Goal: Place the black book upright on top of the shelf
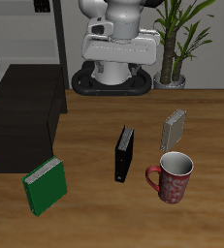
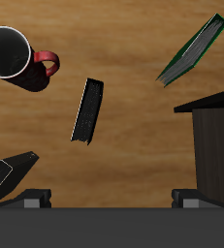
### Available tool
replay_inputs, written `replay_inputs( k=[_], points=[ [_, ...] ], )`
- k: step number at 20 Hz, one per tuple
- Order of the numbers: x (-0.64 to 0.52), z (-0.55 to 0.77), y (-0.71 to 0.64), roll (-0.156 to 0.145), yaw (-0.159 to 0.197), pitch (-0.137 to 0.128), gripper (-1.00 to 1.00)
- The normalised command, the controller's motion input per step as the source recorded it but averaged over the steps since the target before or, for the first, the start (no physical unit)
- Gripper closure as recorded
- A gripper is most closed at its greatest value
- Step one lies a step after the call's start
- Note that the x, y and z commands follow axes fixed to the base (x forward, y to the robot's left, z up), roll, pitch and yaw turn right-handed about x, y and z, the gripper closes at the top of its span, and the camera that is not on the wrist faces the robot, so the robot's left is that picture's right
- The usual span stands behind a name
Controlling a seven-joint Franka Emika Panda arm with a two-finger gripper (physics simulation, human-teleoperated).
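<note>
The black book [image 1: 124, 154] stands on its edge on the wooden table, near the middle, its white page edges showing; it also shows in the wrist view [image 2: 87, 110]. The shelf [image 1: 26, 121], a low black cabinet with a flat top, stands at the table's side, and one of its corners shows in the wrist view [image 2: 212, 145]. My gripper [image 2: 109, 201] hangs high above the table, farther back than the book. Its fingers [image 2: 31, 201] are wide apart and hold nothing. In the exterior view the gripper [image 1: 118, 50] is out in front of the robot's body.
A green book [image 1: 46, 184] stands in front of the shelf. A grey book [image 1: 174, 128] and a red mug [image 1: 172, 176] stand beside the black book on its other side. A potted plant [image 1: 186, 39] and a tall grey shelving unit [image 1: 26, 29] stand at the back.
</note>
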Motion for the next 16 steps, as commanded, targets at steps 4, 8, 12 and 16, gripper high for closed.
replay_inputs(
  k=[4, 8, 12, 16],
  points=[
    [0.12, 0.02, 0.31, 0.092, 0.03, -0.027, -1.0],
    [0.18, 0.02, 0.16, -0.005, -0.002, -0.014, -1.0],
    [0.21, -0.01, 0.08, -0.008, -0.001, -0.006, -1.0],
    [0.24, -0.1, 0.11, -0.006, 0.017, -0.032, -1.0]
  ],
)
